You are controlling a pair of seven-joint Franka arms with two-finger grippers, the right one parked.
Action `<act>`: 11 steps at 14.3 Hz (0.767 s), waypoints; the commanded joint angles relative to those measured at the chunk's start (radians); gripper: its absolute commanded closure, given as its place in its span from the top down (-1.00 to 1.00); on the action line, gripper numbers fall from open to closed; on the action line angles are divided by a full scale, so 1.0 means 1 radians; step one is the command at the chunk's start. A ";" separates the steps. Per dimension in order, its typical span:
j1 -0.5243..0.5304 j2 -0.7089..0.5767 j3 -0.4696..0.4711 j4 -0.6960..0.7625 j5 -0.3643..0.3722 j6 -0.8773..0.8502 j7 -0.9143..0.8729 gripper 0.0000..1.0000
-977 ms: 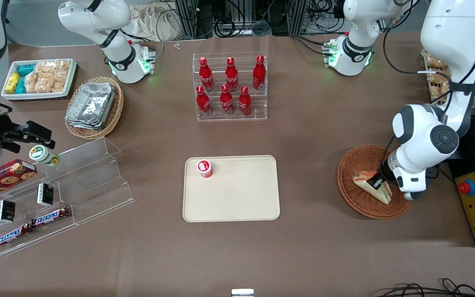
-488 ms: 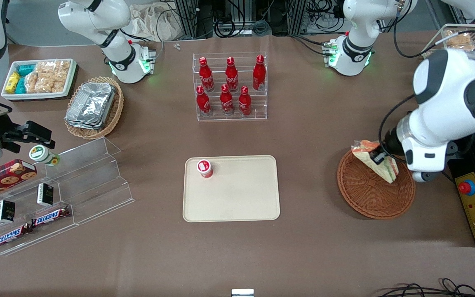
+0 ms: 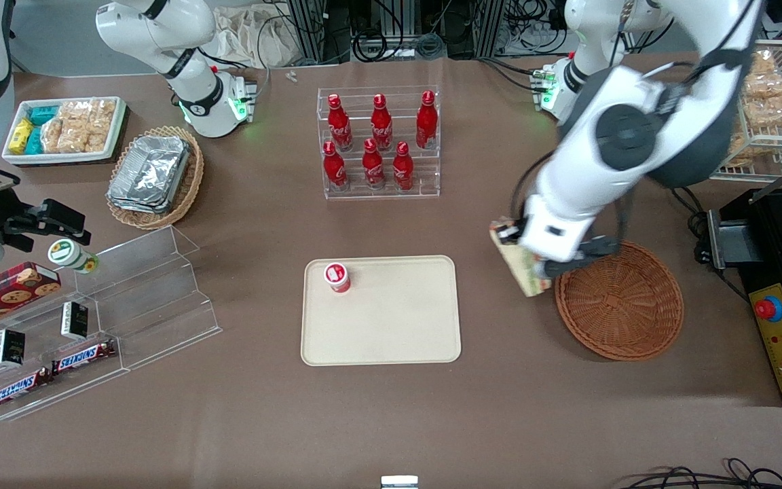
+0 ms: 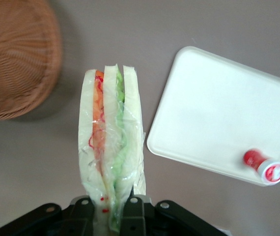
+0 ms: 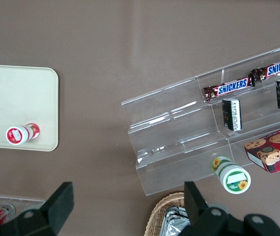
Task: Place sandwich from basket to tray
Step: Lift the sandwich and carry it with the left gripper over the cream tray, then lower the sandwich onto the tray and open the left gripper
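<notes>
I'm looking at a brown table [image 3: 391,421] backed by cable-strewn racks. My gripper [image 4: 111,212] is pinching the sandwich [image 4: 109,147], which hangs in the air above bare table between the basket [image 3: 625,302] and the tray [image 3: 391,326]. A small red-capped bottle [image 3: 337,277] lies on the tray.

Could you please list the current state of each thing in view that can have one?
Sandwich: wrapped, held on edge in the air between basket and tray.
Pincer: shut on the sandwich, above the table beside the basket.
Basket: empty.
Tray: holds only a small red bottle, standing upright near one corner.
Cola bottles: upright in their clear rack.
</notes>
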State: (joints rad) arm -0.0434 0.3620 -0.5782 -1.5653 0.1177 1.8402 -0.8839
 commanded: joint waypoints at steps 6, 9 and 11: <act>-0.162 0.397 0.005 0.143 0.290 0.315 0.068 -1.00; -0.199 0.474 0.008 0.188 0.417 0.323 0.057 -1.00; -0.200 0.508 0.008 0.197 0.435 0.324 0.057 -1.00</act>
State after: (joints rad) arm -0.2207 0.8281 -0.5760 -1.4205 0.5175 2.1721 -0.8306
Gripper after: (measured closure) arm 0.811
